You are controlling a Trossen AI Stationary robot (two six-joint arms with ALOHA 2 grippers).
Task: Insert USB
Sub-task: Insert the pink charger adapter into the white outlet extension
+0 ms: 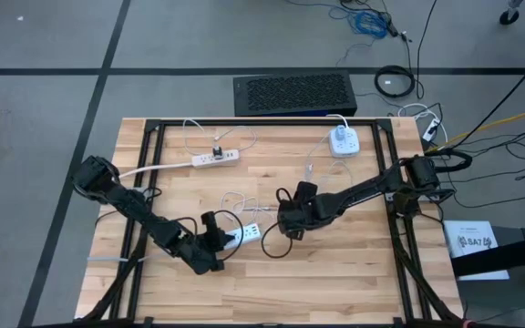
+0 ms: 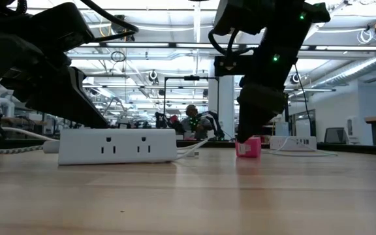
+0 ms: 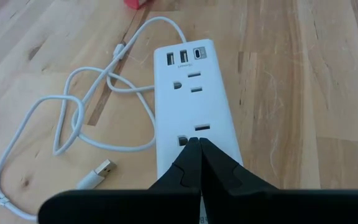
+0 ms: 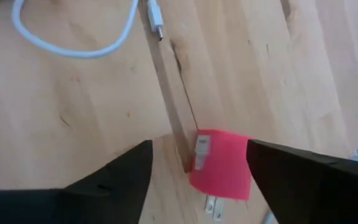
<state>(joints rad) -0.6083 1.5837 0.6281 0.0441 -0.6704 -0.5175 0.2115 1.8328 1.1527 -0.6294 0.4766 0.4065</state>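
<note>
a: where's the usb plug?

b: in the left wrist view it lies loose on the wood, lower left of the frame, at the end of a looping white cable. its long axis runs on a slant, the metal tip pointing up and to the right toward the white power strip, but apart from it.

a: and the strip itself?

b: its long axis runs up the frame there, the usb ports at the far end. in the high view it sits just left of centre, slightly tilted.

a: left gripper?

b: fingers pressed together, nothing between them, the tips on or just over the strip's near end. i can't tell if they touch it.

a: right gripper?

b: fingers spread wide, one on each side of a pink charger block lying on the table, its prongs showing. i can't see either finger touching it. in the low view that gripper hangs right of centre, directly above the block.
</note>
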